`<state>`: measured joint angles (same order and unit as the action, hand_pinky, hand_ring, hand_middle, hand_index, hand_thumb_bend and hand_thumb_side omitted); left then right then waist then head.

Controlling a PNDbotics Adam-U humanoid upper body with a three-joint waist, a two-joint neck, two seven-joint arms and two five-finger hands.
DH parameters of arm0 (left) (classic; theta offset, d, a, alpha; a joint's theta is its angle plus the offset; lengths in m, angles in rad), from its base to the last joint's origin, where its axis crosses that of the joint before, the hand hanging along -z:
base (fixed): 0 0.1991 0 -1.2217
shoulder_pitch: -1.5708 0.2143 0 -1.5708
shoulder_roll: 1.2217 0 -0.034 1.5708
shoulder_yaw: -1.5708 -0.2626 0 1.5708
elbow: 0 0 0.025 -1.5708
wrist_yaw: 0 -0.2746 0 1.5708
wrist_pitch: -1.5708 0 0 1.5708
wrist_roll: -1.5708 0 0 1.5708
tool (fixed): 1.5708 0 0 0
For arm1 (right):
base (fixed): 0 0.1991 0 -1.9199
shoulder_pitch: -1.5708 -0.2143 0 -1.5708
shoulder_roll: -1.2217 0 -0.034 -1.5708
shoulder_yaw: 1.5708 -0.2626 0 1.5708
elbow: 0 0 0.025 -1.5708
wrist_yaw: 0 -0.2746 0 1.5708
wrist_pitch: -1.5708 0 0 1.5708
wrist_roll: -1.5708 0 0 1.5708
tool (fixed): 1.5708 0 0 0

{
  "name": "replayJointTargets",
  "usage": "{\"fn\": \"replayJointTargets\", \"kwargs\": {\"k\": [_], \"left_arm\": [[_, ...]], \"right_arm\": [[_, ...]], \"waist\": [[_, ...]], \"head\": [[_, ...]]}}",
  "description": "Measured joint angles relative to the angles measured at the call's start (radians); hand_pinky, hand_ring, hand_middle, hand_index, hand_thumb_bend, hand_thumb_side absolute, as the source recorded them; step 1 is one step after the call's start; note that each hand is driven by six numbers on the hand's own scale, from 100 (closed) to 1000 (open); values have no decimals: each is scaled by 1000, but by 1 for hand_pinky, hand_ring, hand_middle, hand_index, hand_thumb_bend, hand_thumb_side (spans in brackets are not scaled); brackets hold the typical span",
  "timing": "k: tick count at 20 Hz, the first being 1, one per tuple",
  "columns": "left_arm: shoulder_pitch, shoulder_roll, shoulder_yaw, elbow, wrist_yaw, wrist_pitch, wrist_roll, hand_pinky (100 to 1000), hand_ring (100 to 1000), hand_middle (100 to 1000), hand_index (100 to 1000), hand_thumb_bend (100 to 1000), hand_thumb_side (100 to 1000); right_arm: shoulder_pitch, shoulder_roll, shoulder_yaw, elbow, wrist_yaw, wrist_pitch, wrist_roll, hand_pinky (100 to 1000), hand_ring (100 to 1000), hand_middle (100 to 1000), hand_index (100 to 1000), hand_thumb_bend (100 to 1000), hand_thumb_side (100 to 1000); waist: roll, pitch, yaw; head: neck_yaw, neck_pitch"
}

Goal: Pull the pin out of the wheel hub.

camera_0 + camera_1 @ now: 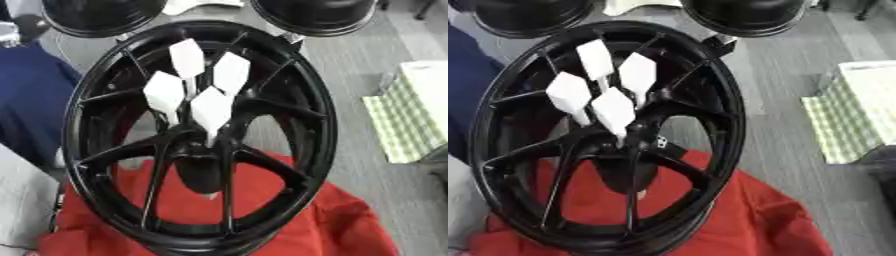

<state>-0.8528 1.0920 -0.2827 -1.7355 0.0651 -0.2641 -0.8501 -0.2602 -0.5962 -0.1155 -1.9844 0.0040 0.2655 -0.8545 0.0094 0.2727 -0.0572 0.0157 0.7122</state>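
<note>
We find a glossy black wheel hub (199, 135) filling the centre of the frame, standing tilted on a crumpled red cloth (289, 220) at the lower edge. Its thin spokes converge on a dark centre boss.

Four white pins (210, 107) stand seated in the hub just above centre. Each has a thick, cube-like head and a narrow stem, matte and plastic in look.

One robot hand appears only at the upper left edge of the left eye view, so we cannot report whether the fingers are apart or together.

In our judgement the task has not begun: all the pins remain seated. The next move calls for a hand to reach in from a frame edge, pinch one pin head and draw it out along its stem.
</note>
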Motion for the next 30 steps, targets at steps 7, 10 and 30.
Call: {"fn": "replayJointTargets", "kwargs": {"k": [7,10,30], "left_arm": [[-87,-42,-108,-4,-72,25,-25,818,767,741,851,100,613],[-120,-75,-160,23,-111,32,-32,817,769,745,852,100,644],[-212,-197,-289,121,-197,100,-49,859,811,747,895,142,413]], "right_arm": [[-3,4,6,0,-6,-2,-2,711,584,521,674,308,226],[-4,6,11,0,-7,-4,-4,711,584,520,674,308,226],[-11,29,12,0,-17,-16,-16,709,581,519,671,295,233]], "waist": [[1,0,-4],[1,0,-5],[8,21,-24]], "head": [[7,-2],[8,-2],[7,7]]}}
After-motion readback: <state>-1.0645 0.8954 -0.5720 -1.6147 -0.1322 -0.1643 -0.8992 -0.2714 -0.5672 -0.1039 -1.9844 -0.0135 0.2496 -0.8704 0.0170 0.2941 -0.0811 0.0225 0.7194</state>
